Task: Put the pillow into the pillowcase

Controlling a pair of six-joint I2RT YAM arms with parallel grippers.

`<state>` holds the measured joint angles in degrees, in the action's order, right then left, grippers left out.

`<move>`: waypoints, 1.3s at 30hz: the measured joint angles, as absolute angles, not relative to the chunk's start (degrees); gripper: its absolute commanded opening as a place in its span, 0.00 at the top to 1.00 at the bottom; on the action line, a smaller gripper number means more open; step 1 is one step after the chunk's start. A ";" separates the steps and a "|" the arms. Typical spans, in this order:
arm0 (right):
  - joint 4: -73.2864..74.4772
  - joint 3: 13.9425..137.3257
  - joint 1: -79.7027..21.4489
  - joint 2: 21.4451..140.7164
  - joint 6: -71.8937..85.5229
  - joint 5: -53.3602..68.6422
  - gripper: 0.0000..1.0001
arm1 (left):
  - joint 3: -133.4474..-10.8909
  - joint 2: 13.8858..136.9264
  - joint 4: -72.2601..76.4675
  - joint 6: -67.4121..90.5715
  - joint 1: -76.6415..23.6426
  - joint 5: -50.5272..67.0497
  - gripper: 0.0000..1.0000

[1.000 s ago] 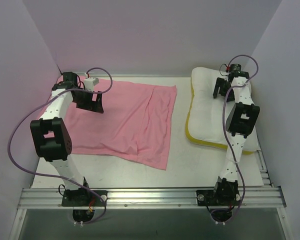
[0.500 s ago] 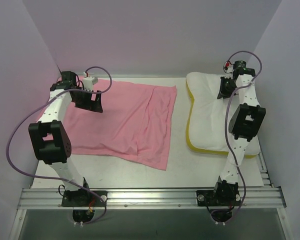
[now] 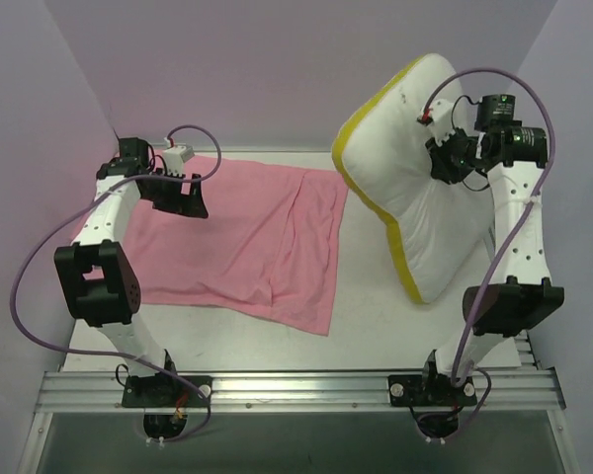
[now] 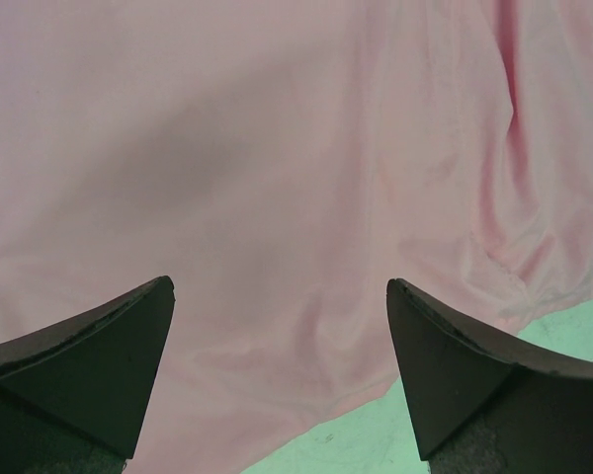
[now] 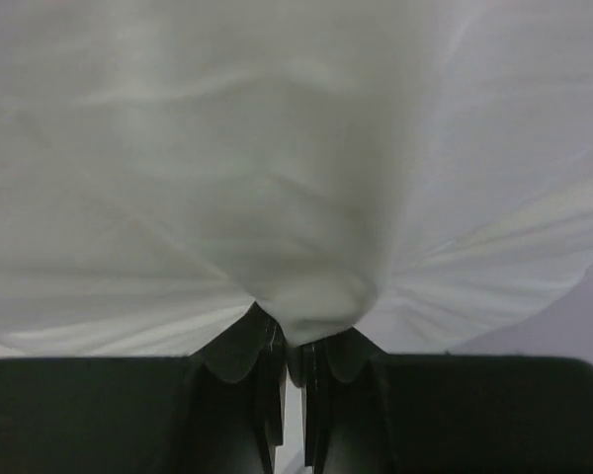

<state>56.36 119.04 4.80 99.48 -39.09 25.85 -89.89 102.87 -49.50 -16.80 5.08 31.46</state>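
The white pillow [image 3: 425, 188] with a yellow trim hangs tilted above the table's right side, lifted off the surface. My right gripper [image 3: 445, 158] is shut on a pinch of its white fabric [image 5: 311, 296]; the pillow fills the right wrist view. The pink pillowcase [image 3: 247, 237] lies flat and wrinkled on the left half of the table. My left gripper [image 3: 183, 197] is open and empty over the pillowcase's far left part; the left wrist view shows pink cloth [image 4: 277, 197] between the wide-apart fingers [image 4: 99, 355].
The white table [image 3: 356, 316] shows bare in front of the pillowcase and under the pillow. Purple walls close in at the back and both sides. A metal rail [image 3: 296, 390] runs along the near edge with the arm bases.
My right arm has raised the pillow off the table and swung it up and left, standing it on edge in the air. The left gripper shifted only slightly.
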 measured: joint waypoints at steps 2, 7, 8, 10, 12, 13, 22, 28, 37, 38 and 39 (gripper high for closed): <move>57.78 116.14 3.14 96.44 -44.51 25.74 1.00 | -89.89 102.19 -49.50 -16.60 5.08 32.16 0.03; 60.47 107.31 -1.26 94.45 -52.36 25.65 1.00 | -89.56 99.70 -48.95 -15.07 4.82 33.93 0.03; 60.71 105.30 -2.02 94.74 -52.69 25.89 1.00 | -89.21 99.15 -48.64 -14.57 4.58 34.17 0.03; 61.04 101.54 -2.72 95.70 -52.34 26.33 1.00 | -87.77 98.06 -47.40 -13.63 3.36 34.26 0.04; 60.27 97.47 -2.66 96.92 -51.00 26.41 1.00 | -85.84 97.21 -45.80 -12.16 0.54 33.41 0.10; 59.70 95.68 -2.55 97.58 -50.00 26.39 1.00 | -84.79 96.99 -44.64 -11.42 -1.34 32.84 0.17; 50.92 85.93 -1.30 99.22 -40.93 27.44 1.00 | -79.68 99.39 -35.18 -5.30 -22.31 22.02 0.53; 48.56 82.98 -0.40 99.22 -38.17 27.55 1.00 | -83.79 108.31 -32.49 -3.70 -27.73 14.39 0.59; 46.28 81.89 -0.40 102.04 -33.87 28.75 1.00 | -91.81 118.30 -31.40 -2.17 -28.21 8.97 0.58; 46.09 81.80 -0.40 102.52 -33.50 28.82 1.00 | -92.40 118.89 -31.31 -2.11 -28.38 8.71 0.57; 46.00 81.80 -0.40 102.85 -33.17 28.84 1.00 | -92.92 119.39 -31.22 -2.07 -28.60 8.43 0.56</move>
<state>46.00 81.80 -0.40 102.85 -33.17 28.84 -92.92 119.39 -31.22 -2.07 -28.60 8.43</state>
